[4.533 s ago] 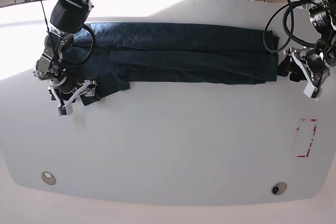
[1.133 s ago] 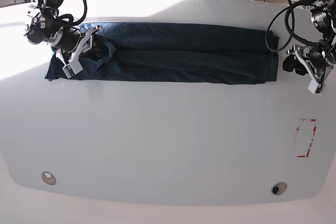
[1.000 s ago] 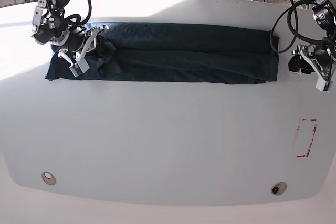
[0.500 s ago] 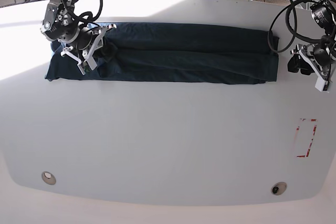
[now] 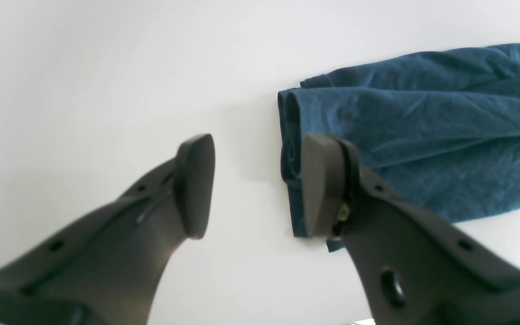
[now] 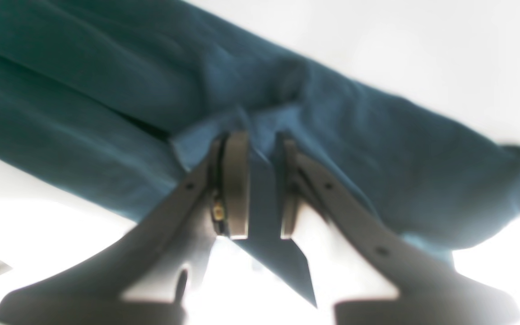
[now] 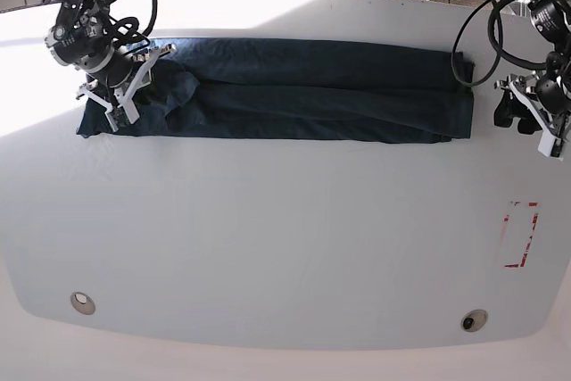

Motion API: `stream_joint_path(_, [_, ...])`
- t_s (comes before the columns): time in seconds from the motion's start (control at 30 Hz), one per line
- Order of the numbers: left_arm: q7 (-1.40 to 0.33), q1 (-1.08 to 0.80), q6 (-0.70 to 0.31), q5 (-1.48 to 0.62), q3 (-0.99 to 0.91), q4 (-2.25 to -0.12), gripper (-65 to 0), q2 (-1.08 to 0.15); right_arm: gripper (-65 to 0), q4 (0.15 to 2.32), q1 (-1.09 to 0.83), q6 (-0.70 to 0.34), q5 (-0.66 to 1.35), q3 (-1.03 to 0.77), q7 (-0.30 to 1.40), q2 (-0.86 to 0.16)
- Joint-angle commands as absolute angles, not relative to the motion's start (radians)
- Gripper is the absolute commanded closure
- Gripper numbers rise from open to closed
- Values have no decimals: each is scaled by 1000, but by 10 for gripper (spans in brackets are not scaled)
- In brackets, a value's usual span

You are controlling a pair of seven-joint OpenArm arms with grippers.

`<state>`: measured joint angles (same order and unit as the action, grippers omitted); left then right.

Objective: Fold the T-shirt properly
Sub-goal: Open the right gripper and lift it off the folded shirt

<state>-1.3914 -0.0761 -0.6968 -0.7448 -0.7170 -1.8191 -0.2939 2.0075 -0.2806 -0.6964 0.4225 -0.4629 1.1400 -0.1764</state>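
Base view shows the T-shirt folded into a long dark blue band whose long axis runs left to right along the far part of the white table; one end lies under the right gripper at the view's left, the other stops just short of the left gripper at the view's right. The band's near edge is fairly straight, with a wide bare stretch of table in front of it. In the right wrist view the right gripper's fingers are nearly closed, holding nothing, with the cloth below them. In the left wrist view the left gripper has its fingers spread apart, holding nothing; one fingertip overlaps the shirt's layered end edge in the picture, the other sits over bare table. Whether that tip touches the cloth cannot be told. A red rectangular mark sits on the table near the right edge; no writing is readable.
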Motion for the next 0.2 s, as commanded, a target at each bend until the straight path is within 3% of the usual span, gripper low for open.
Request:
stream_joint_path(0.0, [-1380, -74, -698, -759, -719, -1836, -293, -314, -101, 2028, -260, -698, 444, -475, 1121, -186])
stream_joint_path(0.17, [-1382, -77, -698, -760, -719, -1834, -293, -314, -101, 2025, -248, -698, 444, -476, 1121, -191])
